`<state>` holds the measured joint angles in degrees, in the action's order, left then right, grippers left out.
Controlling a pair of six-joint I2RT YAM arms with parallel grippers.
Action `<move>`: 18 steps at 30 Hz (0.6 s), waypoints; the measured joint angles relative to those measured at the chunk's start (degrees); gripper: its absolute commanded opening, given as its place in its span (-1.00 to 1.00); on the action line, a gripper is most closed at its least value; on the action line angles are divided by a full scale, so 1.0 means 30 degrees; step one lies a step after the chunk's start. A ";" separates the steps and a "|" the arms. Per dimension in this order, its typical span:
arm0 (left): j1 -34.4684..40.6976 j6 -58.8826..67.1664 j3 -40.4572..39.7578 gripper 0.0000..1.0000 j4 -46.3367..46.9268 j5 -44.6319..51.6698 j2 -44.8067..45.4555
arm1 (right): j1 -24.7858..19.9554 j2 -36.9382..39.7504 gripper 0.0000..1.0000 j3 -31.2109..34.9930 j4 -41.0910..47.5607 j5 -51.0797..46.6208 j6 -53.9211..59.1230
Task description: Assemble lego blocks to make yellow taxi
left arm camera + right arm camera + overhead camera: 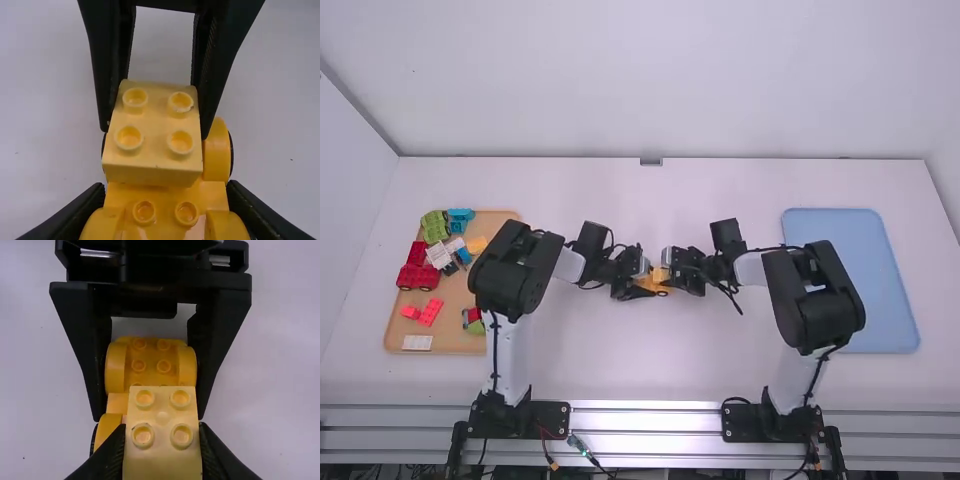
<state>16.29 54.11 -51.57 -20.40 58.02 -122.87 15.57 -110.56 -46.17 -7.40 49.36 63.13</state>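
the wheeled base point(166, 197) was gripped at its sides by the left end effector point(166, 190), presumably so that it could be steadied for the block point(162, 414). the block was pinched by the right end effector point(162, 430) with its studs uncovered, probably so that it could be pressed down squarely. both were held together near the middle of the worktop point(650, 370); full seating could not be confirmed. the base was deep yellow, with rounded fenders and dark wheels; the block was paler, boxy and four-studded.

In the right wrist view, the yellow block point(162, 450) seemingly hides the middle of the wheeled base point(151, 365).
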 measured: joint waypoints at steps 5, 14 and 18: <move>0.0000 -0.0117 0.0000 -0.20 -0.0029 -0.0007 -0.0007 | 0.0007 0.0007 -0.59 -0.0007 -0.0087 0.0022 0.0015; -0.0007 -0.0612 0.0000 -0.19 -0.0364 -0.0277 0.0000 | -0.0204 0.0000 -0.58 -0.0291 0.0430 0.1056 -0.0546; 0.0000 -0.0758 -0.0007 -0.19 -0.0408 -0.0291 -0.0007 | -0.0299 0.0000 -0.59 -0.0663 0.0619 0.1137 -0.0554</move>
<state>16.29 51.83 -51.59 -21.63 57.14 -122.89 14.68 -110.56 -48.16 -5.54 52.77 61.47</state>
